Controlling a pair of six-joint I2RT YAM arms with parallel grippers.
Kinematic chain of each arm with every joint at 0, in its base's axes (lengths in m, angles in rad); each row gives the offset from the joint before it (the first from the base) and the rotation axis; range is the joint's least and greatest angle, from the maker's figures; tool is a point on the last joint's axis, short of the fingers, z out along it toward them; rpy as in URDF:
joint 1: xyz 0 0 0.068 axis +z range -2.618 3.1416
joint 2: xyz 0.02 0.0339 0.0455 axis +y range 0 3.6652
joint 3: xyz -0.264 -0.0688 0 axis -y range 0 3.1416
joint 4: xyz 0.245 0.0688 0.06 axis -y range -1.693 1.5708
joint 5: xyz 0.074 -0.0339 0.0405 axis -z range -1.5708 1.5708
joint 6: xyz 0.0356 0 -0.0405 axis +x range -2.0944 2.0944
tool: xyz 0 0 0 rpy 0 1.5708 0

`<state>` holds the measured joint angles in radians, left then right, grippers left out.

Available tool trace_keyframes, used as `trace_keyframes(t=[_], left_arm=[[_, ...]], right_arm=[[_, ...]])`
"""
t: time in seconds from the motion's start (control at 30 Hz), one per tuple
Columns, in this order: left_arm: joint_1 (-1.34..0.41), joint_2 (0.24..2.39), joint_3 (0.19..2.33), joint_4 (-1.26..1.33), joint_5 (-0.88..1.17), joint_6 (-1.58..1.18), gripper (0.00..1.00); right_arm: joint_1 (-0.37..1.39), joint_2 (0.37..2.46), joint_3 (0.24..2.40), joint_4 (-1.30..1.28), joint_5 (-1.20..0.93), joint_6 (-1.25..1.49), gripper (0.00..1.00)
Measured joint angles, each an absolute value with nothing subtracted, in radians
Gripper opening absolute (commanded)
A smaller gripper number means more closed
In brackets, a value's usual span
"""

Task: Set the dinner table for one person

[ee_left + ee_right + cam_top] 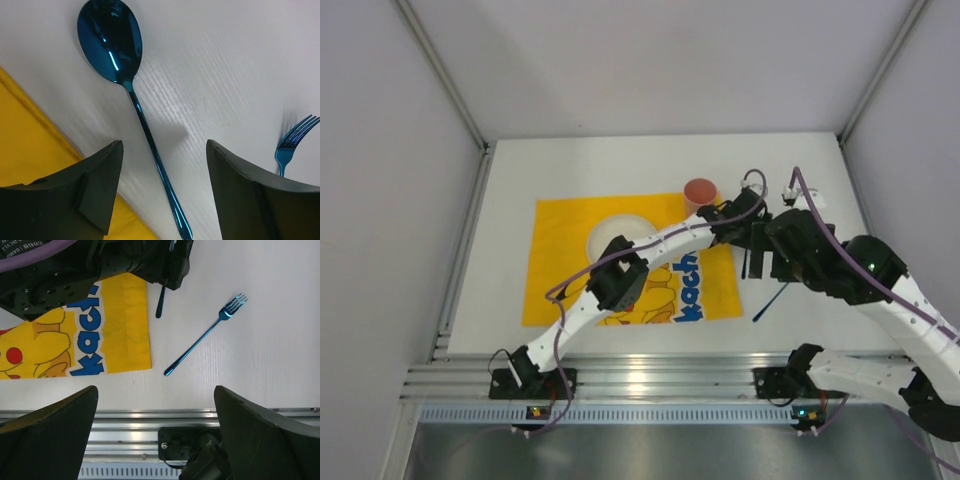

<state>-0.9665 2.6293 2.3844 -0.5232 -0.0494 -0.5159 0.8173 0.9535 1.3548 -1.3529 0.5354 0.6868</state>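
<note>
Directly beneath the open, empty left gripper (pixel 164 146) lies the large plain white matte desk (pixel 225 75), with a blue metal spoon (pixel 110 40) at twelve o'clock.

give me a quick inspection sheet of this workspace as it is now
surface: white table, no spills seen
job's things: white plate on yellow mat; red cup at mat's far right corner; blue spoon and blue fork on table right of mat
clutter: nothing seen
claws: left claw open, straddling spoon handle; right claw open, empty
cables: purple cable along each arm
surroundings: white walls; aluminium rail at near edge
</note>
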Motion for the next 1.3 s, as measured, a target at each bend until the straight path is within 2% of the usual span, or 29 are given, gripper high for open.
trace_keyframes(t=[0.13,0.33,0.47,0.63,0.67,0.77,0.83,1.03,1.07,1.13,1.3], left_arm=[[-0.978,2.592,2.328,-0.508,-0.049,-0.522,0.76],[-0.982,2.357,2.106,-0.503,0.029,-0.532,0.75],[-0.982,2.118,1.958,-0.501,0.057,-0.534,0.76],[-0.987,1.779,1.764,-0.538,-0.055,-0.534,0.75],[-0.987,1.728,1.730,-0.545,-0.079,-0.535,0.75],[-0.986,1.578,1.598,-0.576,-0.155,-0.554,0.75],[-0.984,1.504,1.517,-0.609,-0.202,-0.575,0.75],[-0.984,1.385,1.405,-0.743,-0.308,-0.631,0.75],[-0.984,1.366,1.401,-0.764,-0.323,-0.637,0.75],[-0.984,1.326,1.400,-0.799,-0.347,-0.651,0.75],[-0.984,1.230,1.402,-0.876,-0.408,-0.679,0.75]], right_arm=[[0.747,1.004,1.366,-1.349,0.524,0.613,1.00],[0.543,1.082,1.525,-1.221,0.508,0.483,1.00],[0.390,1.129,1.667,-1.123,0.477,0.432,1.00],[0.223,1.267,1.706,-1.049,0.347,0.445,1.00],[0.206,1.301,1.681,-1.019,0.315,0.453,0.92],[0.191,1.428,1.587,-0.945,0.221,0.477,0.84],[0.189,1.523,1.528,-0.913,0.173,0.491,0.74],[0.189,1.726,1.438,-0.851,0.125,0.525,0.70],[0.189,1.749,1.439,-0.843,0.125,0.527,0.64],[0.189,1.795,1.443,-0.821,0.128,0.530,0.62],[0.189,1.930,1.462,-0.776,0.138,0.523,0.47]])
